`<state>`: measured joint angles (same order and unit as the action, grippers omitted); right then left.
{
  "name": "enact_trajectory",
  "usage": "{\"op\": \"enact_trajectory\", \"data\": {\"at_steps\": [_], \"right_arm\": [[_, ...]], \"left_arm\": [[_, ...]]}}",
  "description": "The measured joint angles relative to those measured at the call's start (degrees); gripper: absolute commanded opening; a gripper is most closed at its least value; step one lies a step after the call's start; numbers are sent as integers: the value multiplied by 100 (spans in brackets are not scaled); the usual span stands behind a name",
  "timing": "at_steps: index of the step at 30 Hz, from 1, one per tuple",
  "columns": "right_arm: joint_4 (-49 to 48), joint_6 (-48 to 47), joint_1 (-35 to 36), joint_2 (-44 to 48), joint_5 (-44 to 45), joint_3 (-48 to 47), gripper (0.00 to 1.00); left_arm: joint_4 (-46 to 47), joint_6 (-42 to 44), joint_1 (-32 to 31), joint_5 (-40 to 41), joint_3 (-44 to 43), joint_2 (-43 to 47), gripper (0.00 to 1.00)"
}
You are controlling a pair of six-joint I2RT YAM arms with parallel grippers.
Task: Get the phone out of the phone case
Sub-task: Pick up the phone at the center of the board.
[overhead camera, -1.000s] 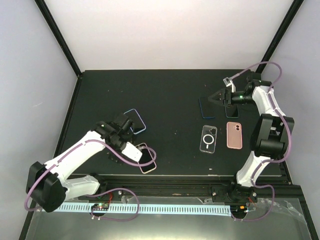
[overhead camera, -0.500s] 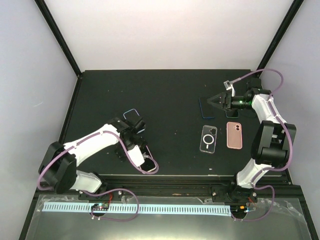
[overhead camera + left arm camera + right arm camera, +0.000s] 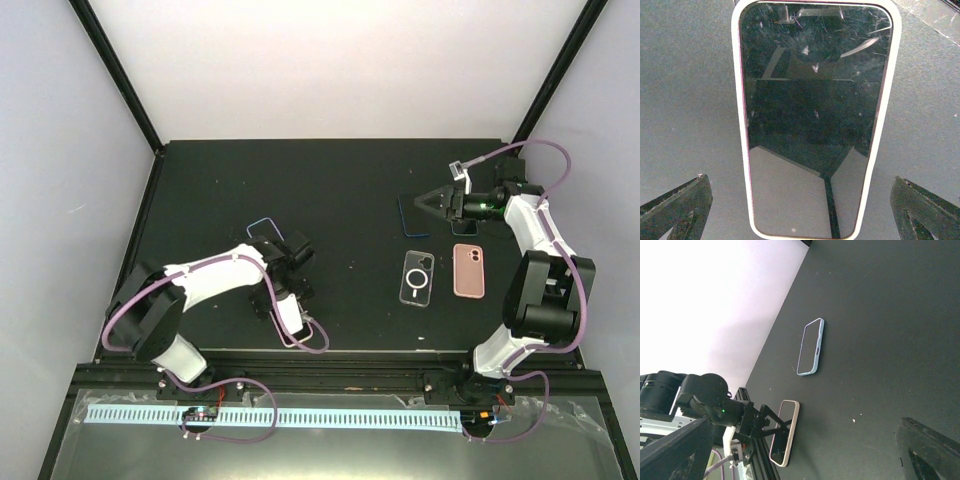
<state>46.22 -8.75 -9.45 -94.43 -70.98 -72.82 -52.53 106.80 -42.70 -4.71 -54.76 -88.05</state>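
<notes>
beneath my left wrist camera, the phone [image 3: 810, 125] lies screen-up in its white-rimmed phone case [image 3: 741, 125] on the table [image 3: 685, 100], between the spread fingers of the left gripper [image 3: 799, 200]. my right gripper [image 3: 420, 203] hangs released too, over a dark blue case [image 3: 414, 222].

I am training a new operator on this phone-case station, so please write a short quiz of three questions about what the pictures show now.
1. True or false: the left pincer is open, with one finger at each side of the phone in the pale case.
2. What lies directly beside the clear case? A) a pink case B) a cup C) a book
3. How many phones appear in the right wrist view?
Key: 1 true; 2 A; 3 two: the phone in the pale case and a phone in a blue case.
</notes>
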Motion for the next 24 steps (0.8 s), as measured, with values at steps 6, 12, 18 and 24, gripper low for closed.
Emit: {"op": "enact_trajectory", "data": {"at_steps": [6,12,18,24], "right_arm": [[4,11,0,39,2,26,100],[2,11,0,105,2,31,100],[83,-105,0,105,4,31,99],[365,-358,37,59,94,33,97]], "left_arm": [[33,2,-107,13,-127,-518,99],[229,20,-120,223,-74,-839,99],[402,81,-127,321,-20,-868,87],[487,129,-127,463,-31,-885,62]]}}
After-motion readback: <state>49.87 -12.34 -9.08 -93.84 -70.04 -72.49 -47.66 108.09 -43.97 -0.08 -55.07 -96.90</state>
